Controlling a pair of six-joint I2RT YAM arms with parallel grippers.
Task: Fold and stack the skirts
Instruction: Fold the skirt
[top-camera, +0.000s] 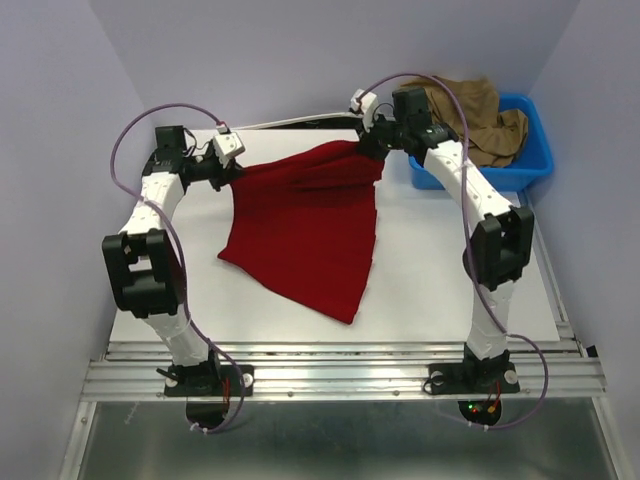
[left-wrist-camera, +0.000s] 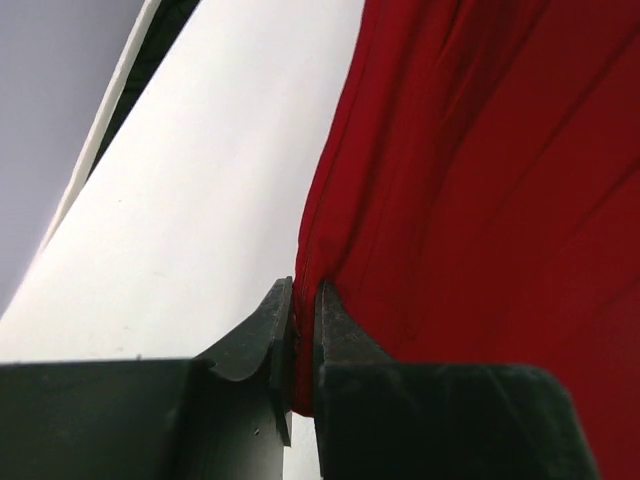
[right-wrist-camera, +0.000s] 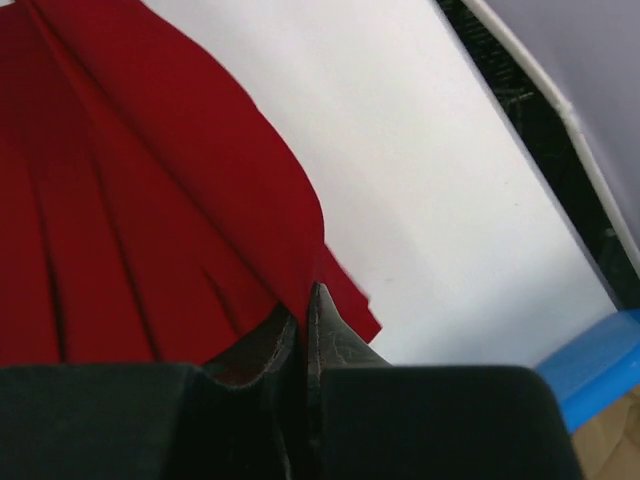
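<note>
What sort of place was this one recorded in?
Probably a robot lab booth, not a home: plain lilac walls box in a white table, and the left arm and right arm are bolted to a metal rail at its near edge.

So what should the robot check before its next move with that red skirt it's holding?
1. Left gripper shut on an edge of the red skirt: ok.
2. Right gripper shut on the opposite edge: ok.
3. Skirt spread between both grips, not bunched: ok.
4. Bare table beside it for laying it down: ok.
5. Tan skirt out of the way in the blue bin: ok.
6. Whether the lower hem touches the table: it does.
</note>
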